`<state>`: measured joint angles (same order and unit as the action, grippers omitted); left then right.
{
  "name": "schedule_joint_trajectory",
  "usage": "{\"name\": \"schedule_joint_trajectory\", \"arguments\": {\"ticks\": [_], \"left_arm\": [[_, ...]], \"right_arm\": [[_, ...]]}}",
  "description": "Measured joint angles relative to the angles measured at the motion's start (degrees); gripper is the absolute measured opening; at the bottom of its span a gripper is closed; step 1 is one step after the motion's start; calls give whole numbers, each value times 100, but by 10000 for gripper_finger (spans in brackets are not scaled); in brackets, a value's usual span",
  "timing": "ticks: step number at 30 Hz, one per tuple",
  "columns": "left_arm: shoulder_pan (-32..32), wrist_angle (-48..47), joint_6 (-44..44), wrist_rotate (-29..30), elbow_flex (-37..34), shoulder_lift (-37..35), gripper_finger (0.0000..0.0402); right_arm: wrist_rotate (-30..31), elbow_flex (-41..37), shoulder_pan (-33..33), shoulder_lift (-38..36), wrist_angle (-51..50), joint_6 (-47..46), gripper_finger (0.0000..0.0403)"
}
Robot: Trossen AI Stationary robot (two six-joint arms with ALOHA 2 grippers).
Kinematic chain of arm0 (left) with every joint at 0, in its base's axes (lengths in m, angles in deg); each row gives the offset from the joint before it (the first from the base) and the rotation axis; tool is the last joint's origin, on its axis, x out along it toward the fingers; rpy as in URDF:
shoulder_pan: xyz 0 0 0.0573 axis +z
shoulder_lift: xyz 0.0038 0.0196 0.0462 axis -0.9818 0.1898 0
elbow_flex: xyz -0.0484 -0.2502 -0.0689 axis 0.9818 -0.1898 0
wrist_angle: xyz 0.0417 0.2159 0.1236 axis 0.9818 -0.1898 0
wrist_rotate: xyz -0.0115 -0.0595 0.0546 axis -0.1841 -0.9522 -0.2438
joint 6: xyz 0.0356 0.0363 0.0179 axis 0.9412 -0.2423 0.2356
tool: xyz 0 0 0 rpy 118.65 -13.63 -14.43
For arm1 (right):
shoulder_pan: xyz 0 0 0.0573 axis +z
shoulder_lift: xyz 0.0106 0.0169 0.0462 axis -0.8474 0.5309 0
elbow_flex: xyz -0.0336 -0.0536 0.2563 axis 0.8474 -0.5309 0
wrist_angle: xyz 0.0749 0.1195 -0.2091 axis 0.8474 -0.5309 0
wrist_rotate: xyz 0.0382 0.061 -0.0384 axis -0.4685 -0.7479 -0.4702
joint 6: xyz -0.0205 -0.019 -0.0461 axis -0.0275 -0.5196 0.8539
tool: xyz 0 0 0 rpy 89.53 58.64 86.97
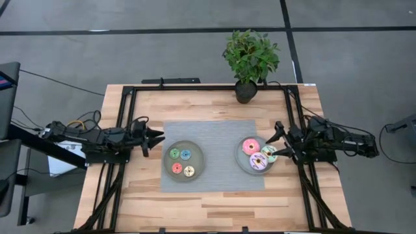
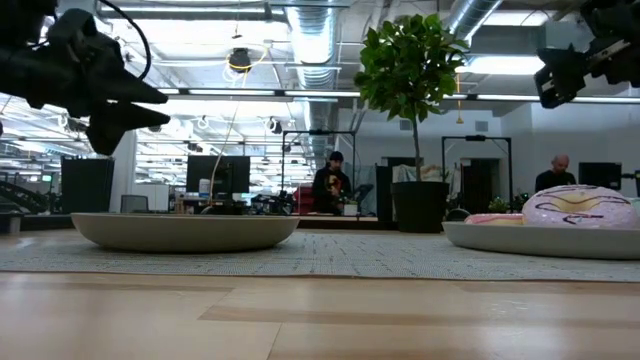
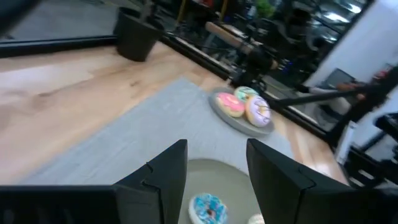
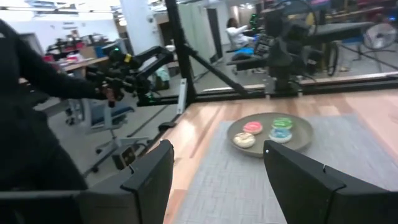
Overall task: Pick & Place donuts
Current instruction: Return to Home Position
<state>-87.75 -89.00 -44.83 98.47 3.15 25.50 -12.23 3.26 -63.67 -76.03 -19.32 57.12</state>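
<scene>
Lying flat with icing and hole facing up, except for the tilted purple one, all seven donuts sit on two grey plates; each is a round ring, so its one axis runs through the hole and no side reads as longer. Left plate point(image 1: 198, 156): tiny green donut point(image 1: 174, 153) and tiny blue donut point(image 1: 186, 154) on the side toward the plant point(image 1: 250, 55), tiny red donut point(image 1: 177, 168) and tiny yellow donut point(image 1: 189, 171) on the near side, set two by two, none stacked. Right plate point(image 1: 241, 160): pink donut point(image 1: 250, 147), purple donut point(image 1: 258, 161) and large green donut point(image 1: 269, 153), bunched together; the low view shows the purple one tilted, wider than tall. Both plates stand apart on the grey mat point(image 1: 211, 133) in the middle of the wooden table point(image 1: 195, 208). Left gripper point(image 1: 155, 142) hangs above the table just outside the mat's left edge, pointing toward the left plate, fingers spread with nothing between them. Right gripper point(image 1: 275, 143) hangs above the right plate's outer rim, near the large green donut, pointing inward, fingers likewise spread and empty. Beyond the table, the low view shows a person point(image 2: 333, 178) and a second person point(image 2: 560, 172) far off in the room
</scene>
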Motion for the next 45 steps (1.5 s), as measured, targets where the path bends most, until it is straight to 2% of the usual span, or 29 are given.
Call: {"name": "schedule_joint_trajectory", "arguments": {"ticks": [6,18,45], "left_arm": [[-173,623,281,-131,-289,56,158],[-190,599,1275,-64,-284,36,158],[-190,443,1009,-112,-275,40,158]], "right_arm": [[-28,-126,0,2,14,-40,237],[-19,-149,0,2,-51,-391,237],[-16,-149,0,2,-48,-400,237]]}}
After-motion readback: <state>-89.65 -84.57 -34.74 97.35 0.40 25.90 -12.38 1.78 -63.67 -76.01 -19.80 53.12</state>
